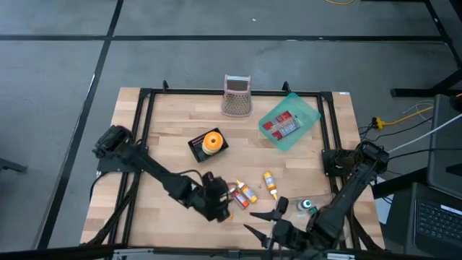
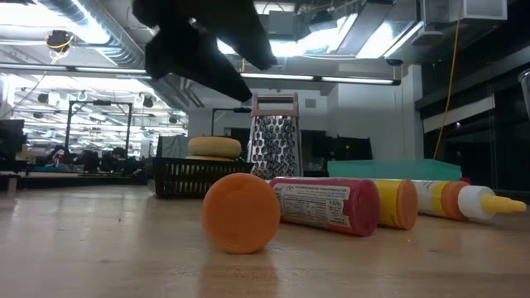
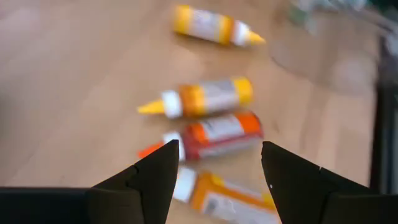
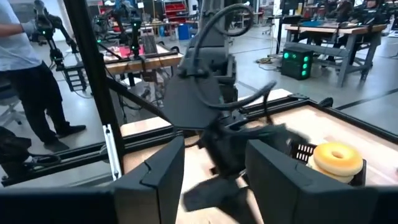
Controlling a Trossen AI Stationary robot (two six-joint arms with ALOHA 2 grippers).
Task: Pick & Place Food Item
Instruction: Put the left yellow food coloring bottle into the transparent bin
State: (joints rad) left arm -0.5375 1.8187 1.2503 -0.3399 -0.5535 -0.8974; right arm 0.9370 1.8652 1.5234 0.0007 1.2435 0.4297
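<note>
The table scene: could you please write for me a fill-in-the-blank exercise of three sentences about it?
1. The yellow donut sits in a small black ____.
2. The left gripper hovers with open jaws over the small ____ lying on the wood.
3. The metal grater stands at the table's far edge, beside the teal ____.

Missing words: basket; bottles; tray

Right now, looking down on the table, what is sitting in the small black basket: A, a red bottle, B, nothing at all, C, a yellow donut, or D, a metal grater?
C: the high view shows a round yellow donut resting in the black basket, and the low view shows it above the basket's rim; the grater stands apart at the table's far edge.
</note>
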